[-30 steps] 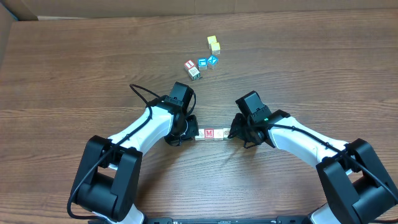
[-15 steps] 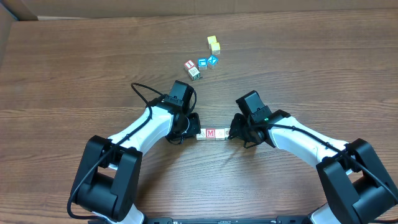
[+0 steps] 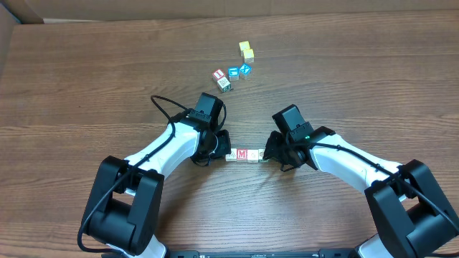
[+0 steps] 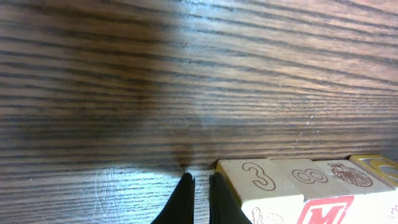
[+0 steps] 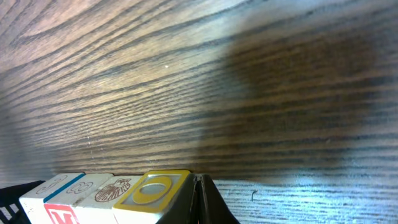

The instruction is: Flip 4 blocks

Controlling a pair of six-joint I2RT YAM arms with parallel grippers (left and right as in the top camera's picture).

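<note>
Wrist views alone show left claw (image 4: 199, 188) and right claw (image 5: 198, 190) clenched empty, flanking the blocks (image 3: 242, 153).

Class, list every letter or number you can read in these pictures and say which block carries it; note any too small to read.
"M", red, on a near block.
"3", on the end block beside it, left wrist view.
Far blocks: prints too small to read.
</note>
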